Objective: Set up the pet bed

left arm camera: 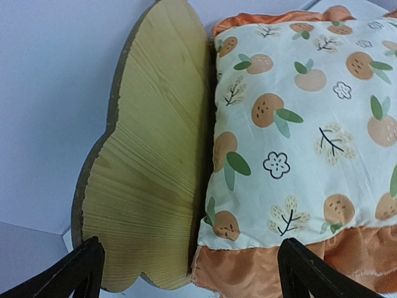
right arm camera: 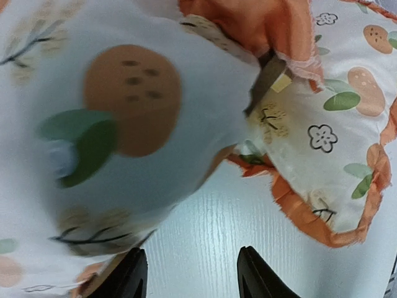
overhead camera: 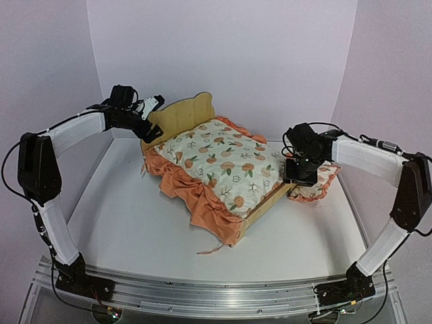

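Closest to the right wrist lens, the two dark fingers of the right gripper (right arm camera: pixel 191 261) are being held apart with nothing between them; only bare white table (right arm camera: pixel 205 211) is being framed in the gap. Just beyond the fingers, a blurred bulge of the fruit-print mattress cushion (right arm camera: pixel 124 124) is filling the left of that view. A wooden corner of the footboard (right arm camera: pixel 268 79) is peeking out beside it, and the small pillow (right arm camera: pixel 335 143) is lying flat on the table to the right.

In the left wrist view, the left gripper (left arm camera: pixel 189 267) is likewise being held wide and is grasping nothing. Its fingers are being shown on either side of the seam where the cushion is pressing against the scalloped headboard (left arm camera: pixel 155 155).

From above, the pet bed (overhead camera: pixel 183 113) is being seen standing aslant in the middle of the table, headboard toward the back wall. The cushion is lying on it, its orange ruffle spilling over the near side down to the tabletop. The pillow is resting off the bed, touching or just beside its right foot corner, right under the right gripper.

The mattress step is judged to be largely done, and the pillow is judged to be the step in hand. For the next move, the right gripper would need to be lowered onto the pillow and closed on a fold or its edge. The pillow would then be carried over to the headboard end. Care is being called for so the cushion is not dragged askew.
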### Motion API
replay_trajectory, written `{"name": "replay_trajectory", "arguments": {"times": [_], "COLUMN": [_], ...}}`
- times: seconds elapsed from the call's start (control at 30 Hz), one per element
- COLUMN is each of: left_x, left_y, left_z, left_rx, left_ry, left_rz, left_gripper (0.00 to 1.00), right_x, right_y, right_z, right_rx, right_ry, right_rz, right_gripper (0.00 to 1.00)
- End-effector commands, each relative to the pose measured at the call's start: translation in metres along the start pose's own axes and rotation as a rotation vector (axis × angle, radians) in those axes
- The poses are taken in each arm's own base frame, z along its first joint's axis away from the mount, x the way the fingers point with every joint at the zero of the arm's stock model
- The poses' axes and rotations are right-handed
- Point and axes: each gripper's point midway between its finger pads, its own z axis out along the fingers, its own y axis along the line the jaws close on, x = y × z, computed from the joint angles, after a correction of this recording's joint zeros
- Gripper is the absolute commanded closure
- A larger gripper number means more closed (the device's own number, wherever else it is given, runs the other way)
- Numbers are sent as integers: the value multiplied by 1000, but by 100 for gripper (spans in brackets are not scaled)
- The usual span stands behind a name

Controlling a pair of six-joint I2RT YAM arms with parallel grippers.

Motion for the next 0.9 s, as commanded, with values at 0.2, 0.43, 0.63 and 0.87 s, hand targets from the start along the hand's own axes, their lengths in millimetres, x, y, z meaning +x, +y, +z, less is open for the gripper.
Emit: {"name": "replay_trajectory", "arguments": {"times": [0.2, 0.43, 0.63, 0.87], "left_x": [-14, -36, -2, 0], "left_y": [24, 75, 93, 78], "left_z": [-27, -50, -10, 8], "left_rx": [-21, -127, -74, 17], "left_ry": [-51, -121, -25, -60], "left_rz": [-58, -46, -44, -36], "left_gripper": [2, 0, 0, 8], "right_x": [-14, -23, -29, -34], "right_y": [38, 20, 23, 50], "right_z": [39, 18, -8, 32], "right_rx": [-117, -58, -128, -187], "right_ry": [99, 16, -55, 1], "right_rz": [-55, 78, 146, 157], "right_gripper": [58, 44, 40, 40]}}
